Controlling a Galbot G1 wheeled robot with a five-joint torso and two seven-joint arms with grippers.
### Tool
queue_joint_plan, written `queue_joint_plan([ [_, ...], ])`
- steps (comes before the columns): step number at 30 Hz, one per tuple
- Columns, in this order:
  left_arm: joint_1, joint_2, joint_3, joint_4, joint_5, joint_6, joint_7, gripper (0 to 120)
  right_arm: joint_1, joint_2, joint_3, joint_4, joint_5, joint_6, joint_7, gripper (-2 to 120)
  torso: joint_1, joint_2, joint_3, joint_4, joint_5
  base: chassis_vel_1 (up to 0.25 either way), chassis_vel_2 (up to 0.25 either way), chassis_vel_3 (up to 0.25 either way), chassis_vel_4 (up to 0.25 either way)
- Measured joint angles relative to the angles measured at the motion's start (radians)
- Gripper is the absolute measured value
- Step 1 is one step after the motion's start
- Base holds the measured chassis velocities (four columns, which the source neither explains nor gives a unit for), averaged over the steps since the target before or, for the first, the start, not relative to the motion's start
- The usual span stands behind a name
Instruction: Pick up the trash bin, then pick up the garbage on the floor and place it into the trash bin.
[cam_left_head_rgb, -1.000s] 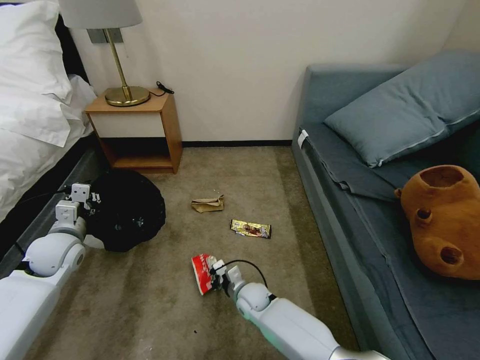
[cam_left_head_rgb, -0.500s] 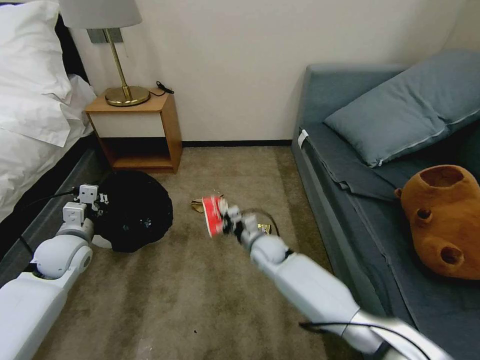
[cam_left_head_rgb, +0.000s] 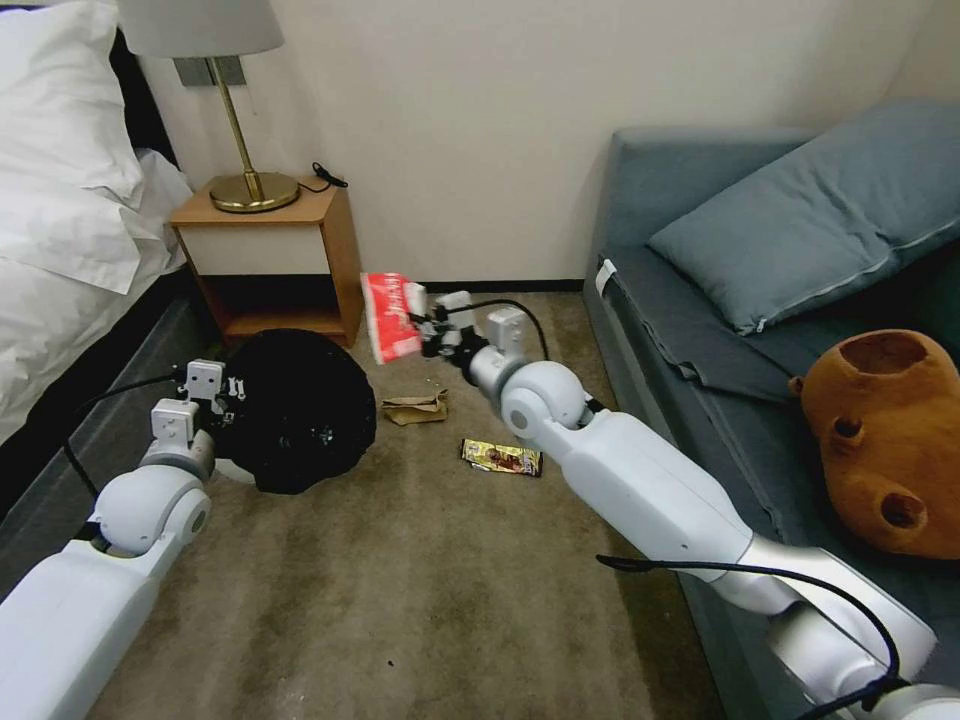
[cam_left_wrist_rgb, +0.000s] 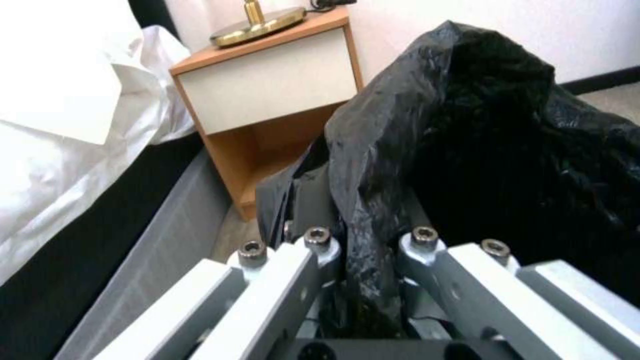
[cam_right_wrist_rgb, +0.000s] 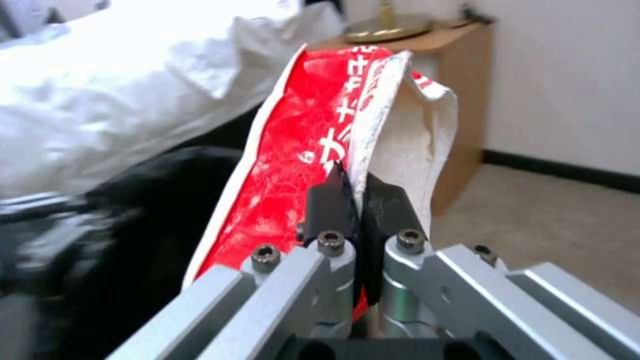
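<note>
The trash bin (cam_left_head_rgb: 295, 410), wrapped in its black bag (cam_left_wrist_rgb: 500, 150), hangs low over the carpet at the left. My left gripper (cam_left_head_rgb: 225, 395) (cam_left_wrist_rgb: 363, 235) is shut on the bag-covered rim. My right gripper (cam_left_head_rgb: 425, 330) (cam_right_wrist_rgb: 353, 195) is shut on the red-and-white snack packet (cam_left_head_rgb: 392, 315) (cam_right_wrist_rgb: 293, 150). It holds the packet in the air just beyond the bin's far right edge. More garbage lies on the carpet: a crumpled brown paper bag (cam_left_head_rgb: 415, 408) and a gold-brown candy wrapper (cam_left_head_rgb: 501, 457), both to the left of my right forearm.
A wooden nightstand (cam_left_head_rgb: 275, 255) with a brass lamp (cam_left_head_rgb: 245, 190) stands behind the bin. The white bed (cam_left_head_rgb: 70, 230) runs along the left. A grey-blue sofa (cam_left_head_rgb: 700, 340) with a pillow (cam_left_head_rgb: 810, 215) and a brown plush toy (cam_left_head_rgb: 885, 440) lines the right.
My right gripper has raised the snack packet from the floor and carried it away and leftward toward the bin. My left arm has shifted the bin to the right.
</note>
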Motion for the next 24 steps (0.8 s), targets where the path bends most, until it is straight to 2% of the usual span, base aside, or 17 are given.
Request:
queue_joint_plan([
  [4, -0.001, -0.006, 0.004, 0.0, 0.0, 0.0, -0.002, 4, 0.007, 0.029, -0.055, 0.002, 0.01, -0.009, 0.012, 0, 0.0, 0.0, 0.0, 0.0, -0.0001, 0.0, 0.0, 0.0, 0.0],
  [9, 0.004, -0.022, 0.003, -0.001, 0.001, 0.0, -0.003, 4, -0.013, 0.081, -0.127, -0.085, -0.033, 0.013, 0.014, 0, 0.0, 0.0, 0.0, 0.0, -0.0003, 0.0, 0.0, 0.0, 0.0],
  [19, 0.012, -0.043, 0.001, 0.005, 0.009, -0.005, -0.003, 4, -0.069, 0.122, -0.157, -0.161, -0.104, 0.042, 0.007, 0, 0.0, 0.0, 0.0, -0.0002, -0.0003, 0.0, 0.0, 0.0, 0.0],
  [20, 0.013, -0.045, 0.001, 0.007, 0.011, -0.005, -0.003, 4, -0.073, 0.122, -0.16, -0.161, -0.107, 0.042, 0.006, 1, 0.0, 0.0, 0.0, -0.0002, -0.0001, 0.0, 0.0, 0.0, 0.0],
  [21, 0.014, -0.048, 0.001, 0.009, 0.012, -0.006, -0.003, 4, -0.078, 0.122, -0.165, -0.161, -0.111, 0.042, 0.008, 8, 0.0, 0.0, 0.0, -0.0002, -0.0002, 0.0, 0.0, 0.0, 0.0],
  [22, 0.014, -0.048, 0.001, 0.009, 0.012, -0.006, -0.003, 4, -0.078, 0.122, -0.165, -0.161, -0.111, 0.042, 0.008, 8, 0.0, 0.0, 0.0, -0.0002, -0.0002, 0.0, 0.0, 0.0, 0.0],
  [24, 0.012, -0.051, 0.002, 0.011, 0.013, -0.006, -0.003, 4, -0.083, 0.122, -0.169, -0.157, -0.117, 0.042, 0.012, 19, 0.0, 0.0, 0.0, -0.0001, -0.0001, 0.0, 0.0, 0.0, 0.0],
])
